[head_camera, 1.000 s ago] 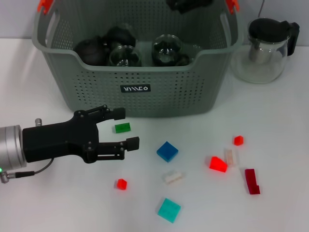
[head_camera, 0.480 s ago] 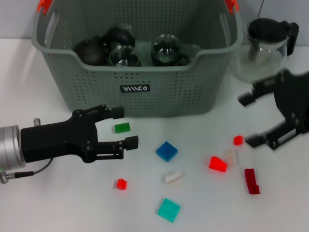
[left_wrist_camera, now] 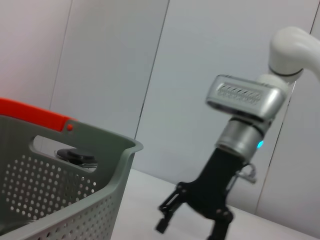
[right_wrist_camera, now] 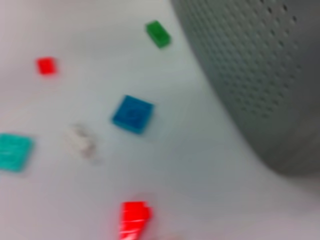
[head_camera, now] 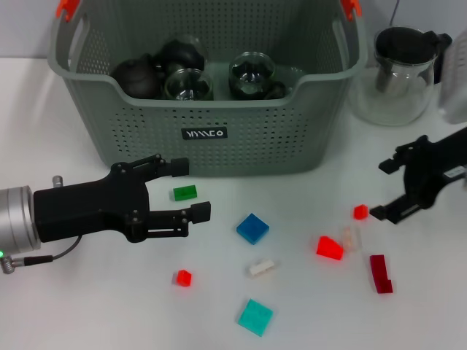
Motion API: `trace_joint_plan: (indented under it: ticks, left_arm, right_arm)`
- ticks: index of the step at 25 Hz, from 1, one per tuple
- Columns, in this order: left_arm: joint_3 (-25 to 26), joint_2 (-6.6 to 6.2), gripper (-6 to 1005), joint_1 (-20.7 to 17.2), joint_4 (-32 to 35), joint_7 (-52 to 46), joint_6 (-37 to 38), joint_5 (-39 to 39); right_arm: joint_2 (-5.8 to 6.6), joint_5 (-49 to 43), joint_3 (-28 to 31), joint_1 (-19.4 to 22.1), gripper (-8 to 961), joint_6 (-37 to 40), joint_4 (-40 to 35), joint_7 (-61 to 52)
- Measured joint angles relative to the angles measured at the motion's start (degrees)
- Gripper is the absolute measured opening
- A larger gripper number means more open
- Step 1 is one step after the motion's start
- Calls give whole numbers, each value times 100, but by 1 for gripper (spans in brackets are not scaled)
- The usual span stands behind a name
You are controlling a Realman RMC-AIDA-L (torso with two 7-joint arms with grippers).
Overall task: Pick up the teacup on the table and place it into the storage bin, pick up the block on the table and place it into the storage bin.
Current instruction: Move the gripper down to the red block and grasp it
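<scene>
head: overhead, down | wrists: low, near | shared: storage bin (head_camera: 204,109)

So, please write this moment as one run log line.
left gripper: open, above small green block | right gripper: open, near small red block | grey-green perforated storage bin: holds teacups

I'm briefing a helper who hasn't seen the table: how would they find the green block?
Start at the storage bin and find the black label on its front wall. On the table just below it, slightly to the robot's left, lies the green block, well below the open fingers of the left gripper. It is the only green block; the others are red, blue, teal or whitish.
</scene>
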State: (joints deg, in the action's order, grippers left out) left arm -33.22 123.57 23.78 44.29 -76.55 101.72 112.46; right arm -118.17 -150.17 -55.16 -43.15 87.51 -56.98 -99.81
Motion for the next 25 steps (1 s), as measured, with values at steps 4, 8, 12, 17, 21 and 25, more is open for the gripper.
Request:
trace_joint_plan:
  ticks: [4,8,12,17,21,25]
  left_arm:
    - [0,0,919,-9,0,0,-3,5]
    - [0,0,919,-16,0,0,-3,7]
    - [0,0,918,-27,0,0,-3,10]
    - [0,0,917,-32,0,-1,-11,13]
    - [16,0,917,-35,0,-7,-12,13]
    - [30,3,918,-40,0,-7,-12,13]
  right_arm:
    - [-63,-80,-241,-152,941,-666,546,64]
    - [-90,-88,-407,-247,936,-1085,910,68]
    - [-105,-93,-480,-267,928,-1326,1074,79]
    - [-124,-97,-515,-258,906,-1450,1176,142]
    - [-126,-100,-542,-272,848,-1496,1241,147]
    - [-127,-101,-574,-273,789,-1515,1304,169]
